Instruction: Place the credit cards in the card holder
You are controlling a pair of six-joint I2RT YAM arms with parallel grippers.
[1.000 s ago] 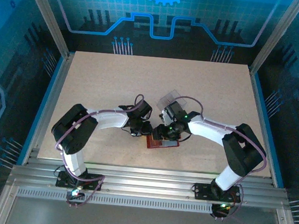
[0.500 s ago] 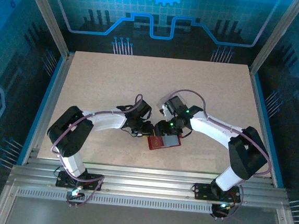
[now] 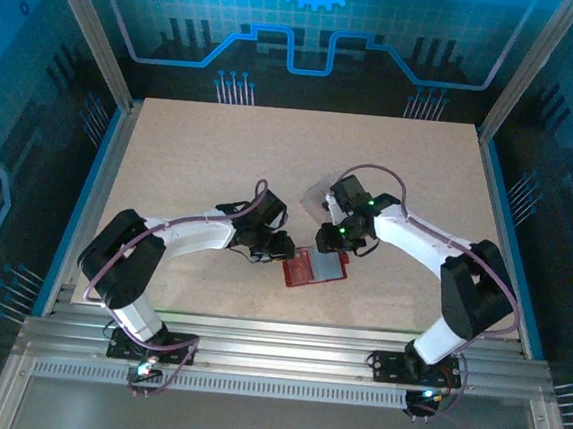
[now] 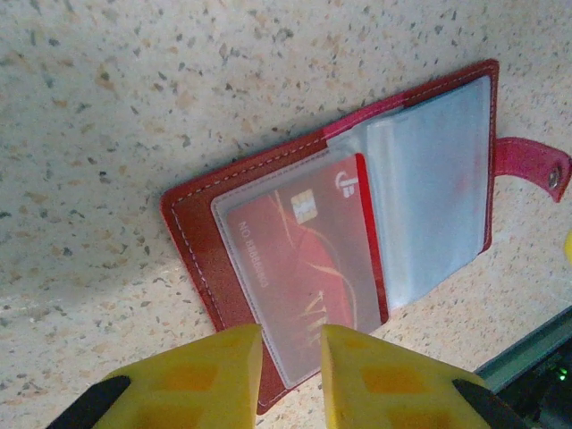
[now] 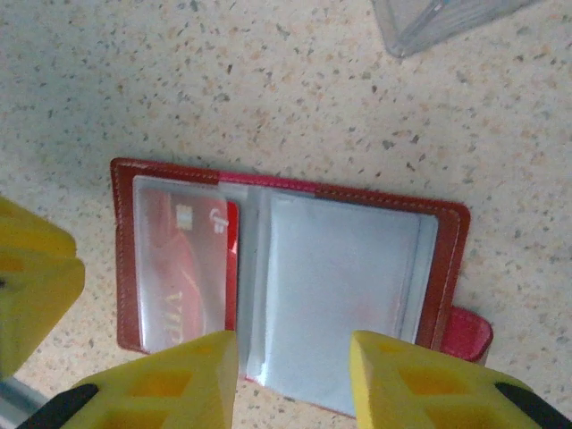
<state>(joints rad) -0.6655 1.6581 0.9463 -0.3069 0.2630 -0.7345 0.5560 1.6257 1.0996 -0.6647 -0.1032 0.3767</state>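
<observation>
Overhead, the card holder (image 3: pixel 317 268) lay open and flat on the counter (image 3: pixel 191 156), toward the near edge, between the left end effector (image 3: pixel 278 246) and the right end effector (image 3: pixel 332 241). Its long axis ran roughly left to right, the right end tipped slightly away from the bases. A clear box (image 3: pixel 318 191) sat just behind the right end effector. Left wrist: the left end effector (image 4: pixel 290 362) stood narrowly parted over the near corner of the clear sleeve, gripping nothing that I could see. One red credit card (image 4: pixel 304 268) sat inside that sleeve, chip end away from the fingers, its long axis crossing the holder's. The snap tab (image 4: pixel 527 164) pointed to the right of this view. Right wrist: the right end effector (image 5: pixel 295 362) was partly open and empty above the holder's near edge, straddling the centre fold. The credit card (image 5: pixel 192 268) filled the left pocket and the right pocket looked empty. The tab (image 5: pixel 469 332) stuck out at lower right, and a corner of the box (image 5: pixel 438 18) showed at the top. Judgement: the holder was loose on the counter, so a low pass by either end effector could skid or fold it. A snagged sleeve could also drag the seated card back out. The two arms worked close together, so contact between them was possible.
</observation>
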